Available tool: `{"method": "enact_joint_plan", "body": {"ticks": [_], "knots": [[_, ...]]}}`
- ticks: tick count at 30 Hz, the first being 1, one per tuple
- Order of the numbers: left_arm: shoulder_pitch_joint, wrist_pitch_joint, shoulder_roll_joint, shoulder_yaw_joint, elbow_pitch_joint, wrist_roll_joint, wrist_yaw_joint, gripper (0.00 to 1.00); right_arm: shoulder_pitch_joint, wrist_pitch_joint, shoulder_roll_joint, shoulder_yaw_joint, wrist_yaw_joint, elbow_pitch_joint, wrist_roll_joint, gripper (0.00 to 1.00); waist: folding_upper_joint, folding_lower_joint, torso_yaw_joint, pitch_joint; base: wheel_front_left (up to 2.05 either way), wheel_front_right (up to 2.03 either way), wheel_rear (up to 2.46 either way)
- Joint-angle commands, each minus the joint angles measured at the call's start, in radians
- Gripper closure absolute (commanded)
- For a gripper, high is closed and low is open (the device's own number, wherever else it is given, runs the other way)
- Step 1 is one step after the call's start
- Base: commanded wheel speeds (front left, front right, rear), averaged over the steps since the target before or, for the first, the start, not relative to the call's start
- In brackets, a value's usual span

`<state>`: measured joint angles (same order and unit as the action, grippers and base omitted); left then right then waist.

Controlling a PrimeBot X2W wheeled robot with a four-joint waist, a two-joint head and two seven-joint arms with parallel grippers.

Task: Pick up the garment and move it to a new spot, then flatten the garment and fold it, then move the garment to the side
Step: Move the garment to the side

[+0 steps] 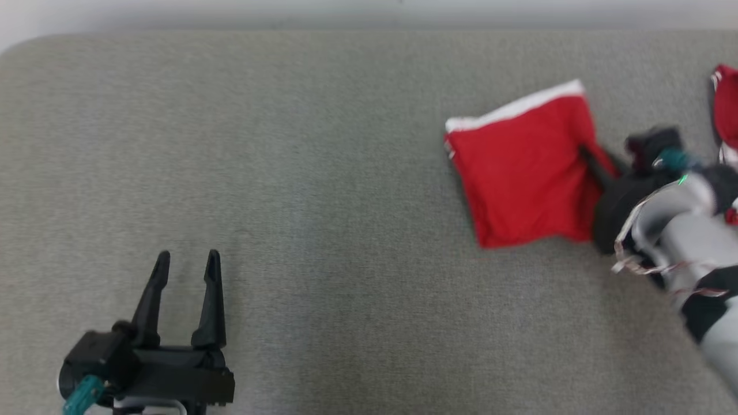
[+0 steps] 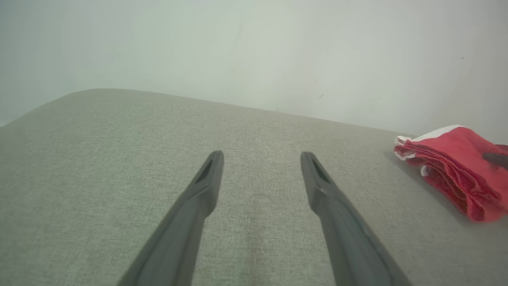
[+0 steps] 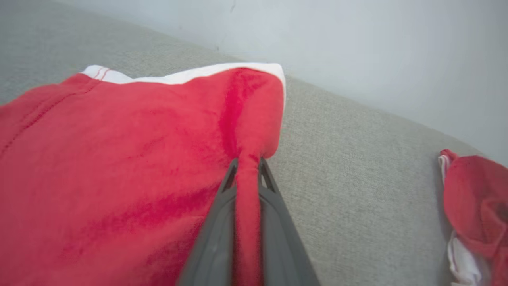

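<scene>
The garment (image 1: 522, 167) is red with a white band, folded into a rough square on the right side of the grey table. In the left wrist view the garment (image 2: 456, 167) lies at the far right as a stack of layers. My right gripper (image 3: 247, 163) is shut on a pinched ridge of the garment (image 3: 119, 159) near its right edge. In the head view my right gripper (image 1: 588, 154) reaches in from the right onto that edge. My left gripper (image 1: 187, 259) rests open at the lower left, far from the cloth; in the left wrist view my left gripper (image 2: 262, 157) holds nothing.
A second red and white cloth (image 1: 726, 106) lies at the table's far right edge, also seen as a crumpled cloth (image 3: 476, 214) in the right wrist view. The grey fabric table (image 1: 288, 173) runs back to a pale wall (image 2: 254, 47).
</scene>
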<state>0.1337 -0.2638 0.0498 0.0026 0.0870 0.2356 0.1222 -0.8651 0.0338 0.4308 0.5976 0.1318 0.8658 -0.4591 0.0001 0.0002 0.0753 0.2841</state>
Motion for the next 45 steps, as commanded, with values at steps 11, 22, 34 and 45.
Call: {"method": "enact_joint_plan", "body": {"ticks": [11,22,34,45], "knots": [[0.074,0.000,0.023,0.026,-0.100,-0.051,0.007,0.00,-0.174,-0.046,0.295,0.043,-0.003,-0.173,-0.097,1.00,-0.0001,-0.0002,-0.212,0.237,0.00,0.00,0.00],[0.063,0.000,0.081,0.014,-0.208,-0.080,0.006,0.00,-0.253,-0.063,0.424,-0.029,-0.003,-0.161,-0.129,1.00,-0.0001,-0.0002,-0.321,0.338,0.00,0.00,0.00],[0.063,0.009,0.096,-0.014,-0.212,-0.069,0.006,0.00,-0.369,0.041,0.409,-0.033,-0.003,0.009,0.043,1.00,-0.0001,-0.0002,-0.304,0.376,0.00,0.00,0.00],[0.056,0.007,0.090,-0.009,-0.199,-0.056,-0.007,0.00,-0.461,0.096,0.362,-0.051,-0.003,0.161,0.205,0.00,-0.0001,-0.0002,-0.267,0.356,0.00,0.00,0.00]]}}
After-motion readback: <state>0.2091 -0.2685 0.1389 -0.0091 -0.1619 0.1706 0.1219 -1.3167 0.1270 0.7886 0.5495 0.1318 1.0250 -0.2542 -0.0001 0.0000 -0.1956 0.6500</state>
